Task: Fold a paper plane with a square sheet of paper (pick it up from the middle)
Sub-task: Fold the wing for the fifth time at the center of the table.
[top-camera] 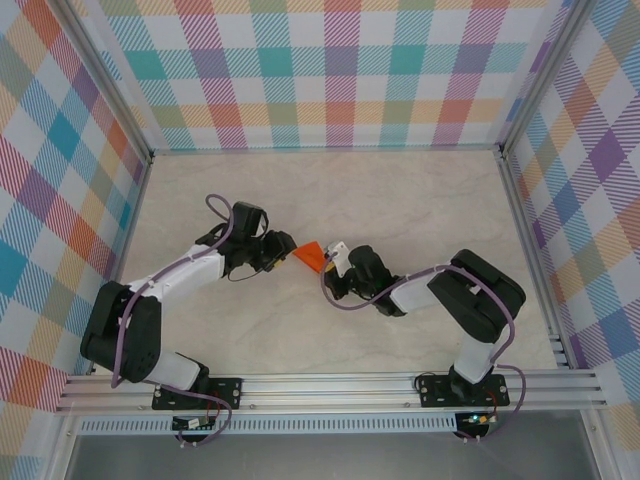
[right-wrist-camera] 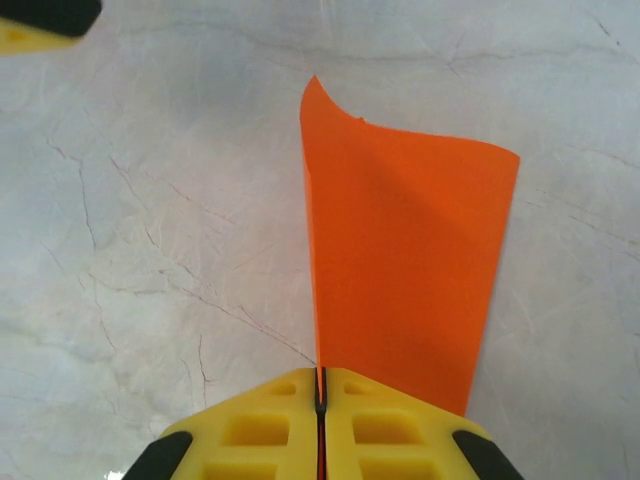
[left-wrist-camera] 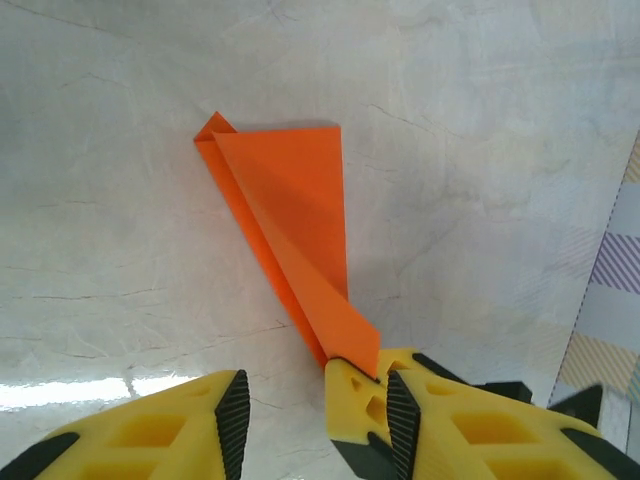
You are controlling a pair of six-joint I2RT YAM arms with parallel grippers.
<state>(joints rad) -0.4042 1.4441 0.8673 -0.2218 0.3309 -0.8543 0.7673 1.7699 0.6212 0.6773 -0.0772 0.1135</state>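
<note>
paper plane (top-camera: 309,256) between left tool (top-camera: 284,246) and right tool (top-camera: 336,260), over table (top-camera: 400,200)

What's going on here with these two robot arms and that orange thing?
Two robot arms are folding a paper plane in the middle of the table. The right gripper is shut on the orange paper, which is already folded into a narrow dart shape, and grips it at one end. The left gripper is open right next to the paper, with its fingers apart and not gripping it.
</note>
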